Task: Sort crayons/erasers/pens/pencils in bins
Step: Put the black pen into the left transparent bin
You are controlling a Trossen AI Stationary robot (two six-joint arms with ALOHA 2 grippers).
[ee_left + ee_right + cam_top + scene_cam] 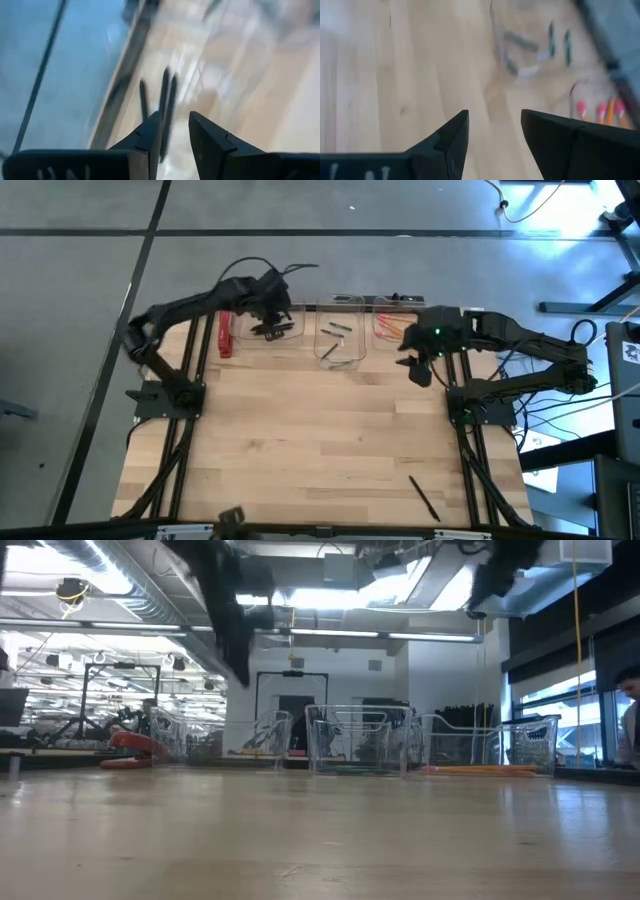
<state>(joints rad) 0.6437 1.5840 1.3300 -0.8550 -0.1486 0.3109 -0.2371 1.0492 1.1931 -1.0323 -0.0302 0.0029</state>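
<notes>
Three clear bins lined up along the far edge of the wooden surface (330, 450): left bin (268, 330), middle bin (340, 340), right bin (392, 325). Left gripper (270, 328) poised over the left bin, fingers (150, 135) parted with a narrow gap and nothing between them; seen past them in the left wrist view, three pens (165, 95) lying side by side below, blurred. Right gripper (418, 370) hanging just in front of the right bin, toward the near side, fingers (452, 137) spread wide and empty. Several crayons (335, 330) lying in the middle bin, also visible as short dark sticks (552, 40) in the right wrist view. A bunch of orange pencils (388, 330) resting in the right bin, pink eraser tips (600, 110) showing in the right wrist view. One more pen (424, 497) lying alone on the surface near the front right corner, well apart from the bins. One thick red bar (225, 335) lying on the surface just left of the left bin, beside the left arm. From the low view, bins (360, 740) standing in a row at the back, pencils (480, 770) visible low in the rightmost one, red bar (135, 745) off to the left.
</notes>
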